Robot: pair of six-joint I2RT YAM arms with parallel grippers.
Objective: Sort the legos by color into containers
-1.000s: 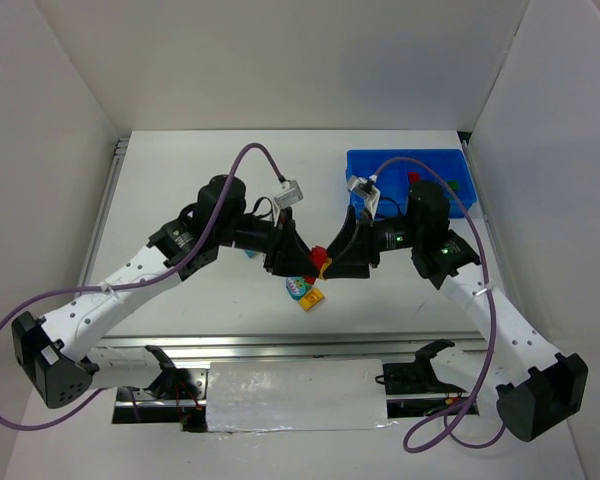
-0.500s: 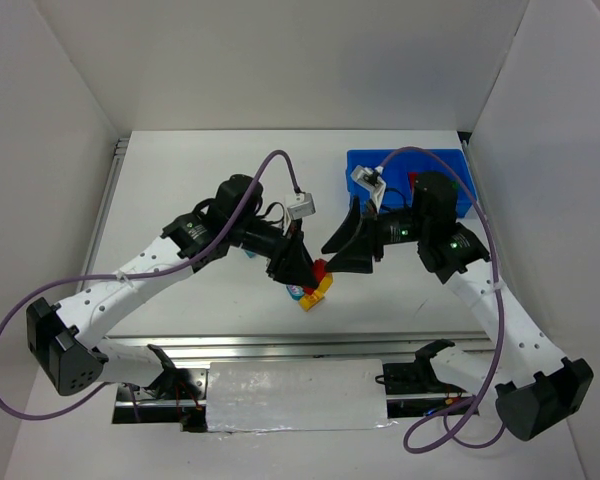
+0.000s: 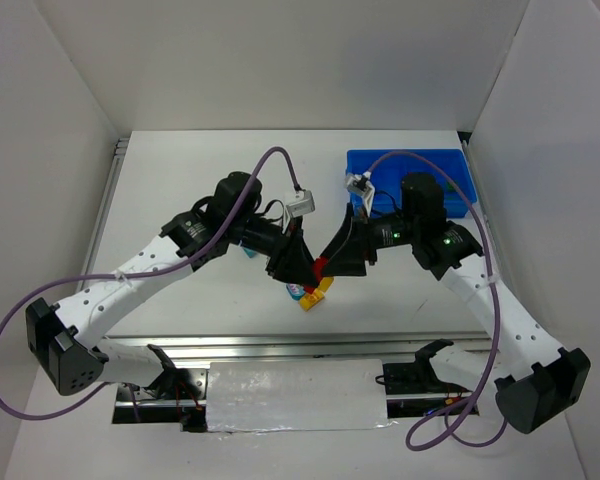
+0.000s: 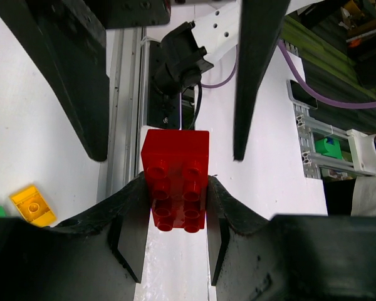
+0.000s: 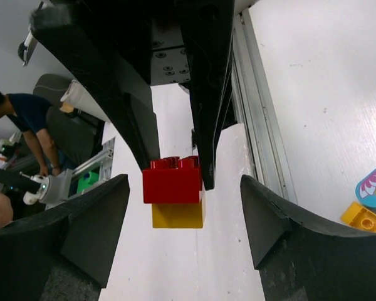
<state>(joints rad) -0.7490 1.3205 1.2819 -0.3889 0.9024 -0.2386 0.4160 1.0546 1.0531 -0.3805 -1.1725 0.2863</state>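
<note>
Note that the left gripper (image 4: 175,210) is clamped on the red brick (image 4: 175,169), one finger pressing each side. In the right wrist view you can see a yellow brick (image 5: 178,215) attached to the red one. The right gripper (image 5: 185,200) stands open, and its fingers (image 5: 94,226) flank the stacked pair without touching it. You will find the pair between the two arms, near the middle of the table (image 3: 180,170). A loose yellow brick (image 5: 363,216) and a round cyan piece (image 5: 373,188) lie on the table just beside it. The blue tray (image 3: 450,165) sits at the far right, well apart.
</note>
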